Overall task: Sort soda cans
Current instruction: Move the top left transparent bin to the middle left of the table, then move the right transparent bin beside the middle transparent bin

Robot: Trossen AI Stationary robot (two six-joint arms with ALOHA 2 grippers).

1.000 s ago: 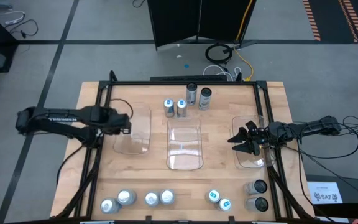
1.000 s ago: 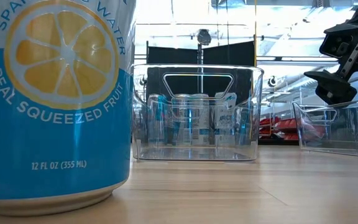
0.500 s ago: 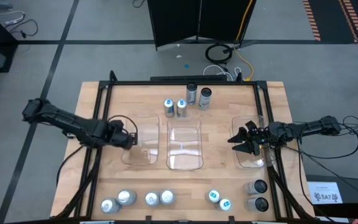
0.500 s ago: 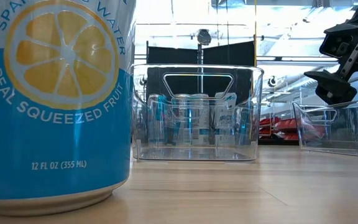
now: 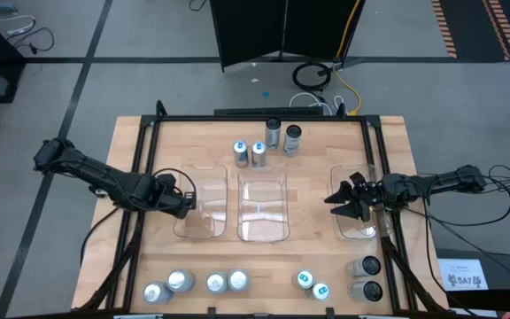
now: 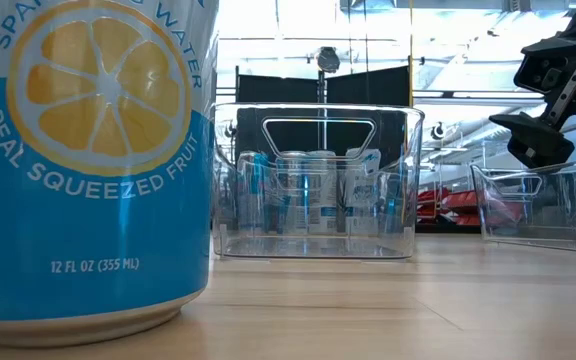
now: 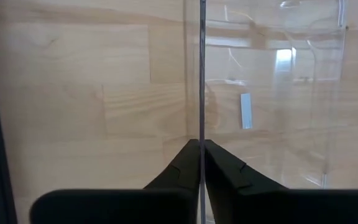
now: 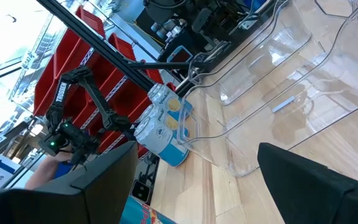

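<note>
Several soda cans stand upright on the table. Two blue-marked tops (image 5: 249,153) and two dark cans (image 5: 282,137) are near the far edge. A silver-topped row (image 5: 196,284), a blue-marked pair (image 5: 312,284) and a dark pair (image 5: 367,277) line the near edge. One near can (image 6: 88,170) fills the low view. My left gripper (image 5: 184,202) is shut on the left clear bin (image 5: 209,213). My right gripper (image 5: 342,202) hangs open over the right clear bin (image 5: 361,226) and touches nothing. My left gripper pinches the left bin's left side wall at its upper rim (image 7: 201,124). One finger (image 7: 180,171) stands on one face of the wall and the other finger (image 7: 229,174) on the opposite face. The fingers come from above, slanting from the table's left. The bin's bottom rests on the table.
A middle clear bin (image 5: 262,208) sits between the two others, close beside the left one. A black frame rail (image 5: 140,168) runs along the table's left side and another (image 5: 388,239) along its right. Bare wood (image 5: 264,257) lies between the bins and the near cans.
My left arm has stayed at about the same height and drawn its gripper toward the table's near edge. The left bin has slid along the table with it, nearer and a little toward the middle bin. The right arm has kept still.
</note>
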